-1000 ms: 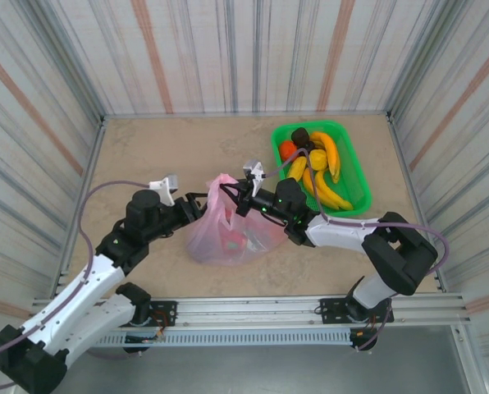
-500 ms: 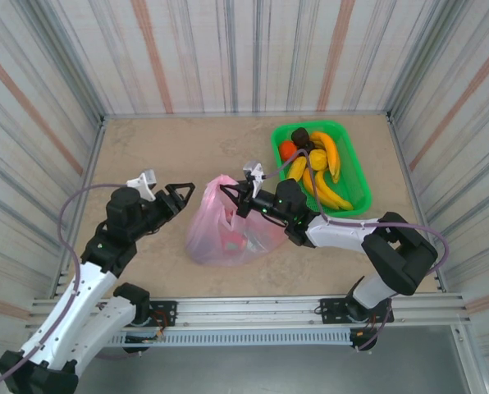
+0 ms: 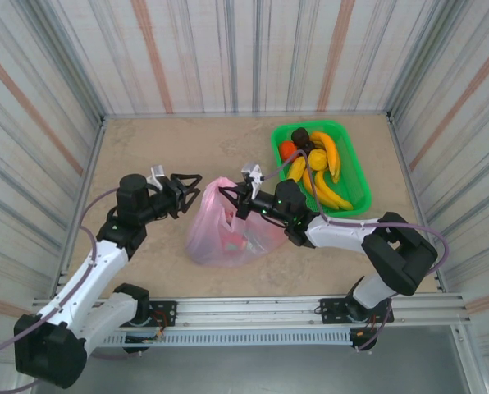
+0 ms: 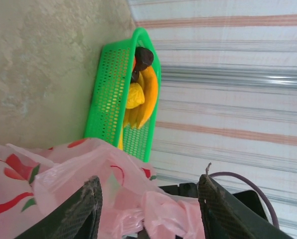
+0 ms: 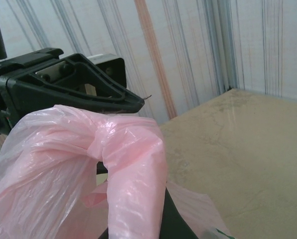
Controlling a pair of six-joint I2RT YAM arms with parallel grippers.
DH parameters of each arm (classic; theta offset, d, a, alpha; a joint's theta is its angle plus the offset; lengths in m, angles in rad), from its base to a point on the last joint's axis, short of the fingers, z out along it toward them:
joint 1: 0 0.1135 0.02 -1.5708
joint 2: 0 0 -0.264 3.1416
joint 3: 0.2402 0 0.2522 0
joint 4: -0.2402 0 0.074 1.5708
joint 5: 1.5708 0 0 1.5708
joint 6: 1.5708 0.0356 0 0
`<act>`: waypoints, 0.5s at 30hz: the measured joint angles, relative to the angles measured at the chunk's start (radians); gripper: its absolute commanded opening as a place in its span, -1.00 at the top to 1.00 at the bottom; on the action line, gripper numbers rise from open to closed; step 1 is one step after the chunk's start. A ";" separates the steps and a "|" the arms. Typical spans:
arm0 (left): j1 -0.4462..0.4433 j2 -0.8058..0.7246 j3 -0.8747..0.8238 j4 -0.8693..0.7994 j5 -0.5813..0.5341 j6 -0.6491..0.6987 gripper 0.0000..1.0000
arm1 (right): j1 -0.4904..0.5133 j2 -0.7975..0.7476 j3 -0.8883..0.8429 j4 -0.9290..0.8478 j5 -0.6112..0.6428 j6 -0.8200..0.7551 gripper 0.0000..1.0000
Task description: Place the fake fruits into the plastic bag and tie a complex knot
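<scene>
The pink plastic bag (image 3: pixel 225 230) stands mid-table with reddish shapes showing through it. My right gripper (image 3: pixel 229 197) is shut on the bag's top; the pink handle (image 5: pixel 133 164) drapes over its dark fingers (image 5: pixel 174 221). The handle strips bunch into a twist (image 5: pixel 96 143); I cannot tell whether it is a tied knot. My left gripper (image 3: pixel 187 187) is open just left of the bag top, with crumpled handle plastic (image 4: pixel 163 214) just beyond its empty fingers (image 4: pixel 91 201). Fake fruits lie in the green tray (image 3: pixel 355 164): yellow bananas (image 3: pixel 326 190), an orange piece (image 3: pixel 287 149), a dark piece (image 4: pixel 143 56).
The green tray (image 4: pixel 111 99) stands at the back right, close to the right arm's forearm (image 3: pixel 343 230). Striped walls enclose the table on three sides. Bare tabletop (image 3: pixel 162 148) stretches behind and left of the bag.
My left gripper has backed a little to the left off the bag's top and its jaws have narrowed somewhat. The left elbow swung back. The right arm and the bag have stayed put.
</scene>
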 measured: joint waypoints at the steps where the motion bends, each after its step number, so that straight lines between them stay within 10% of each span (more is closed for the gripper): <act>1: 0.000 0.000 0.000 0.010 0.010 -0.008 0.00 | 0.000 0.000 0.000 0.000 0.000 0.000 1.00; 15: -0.059 0.048 0.000 0.048 0.068 -0.078 0.36 | 0.000 0.000 0.000 0.000 0.000 -0.002 1.00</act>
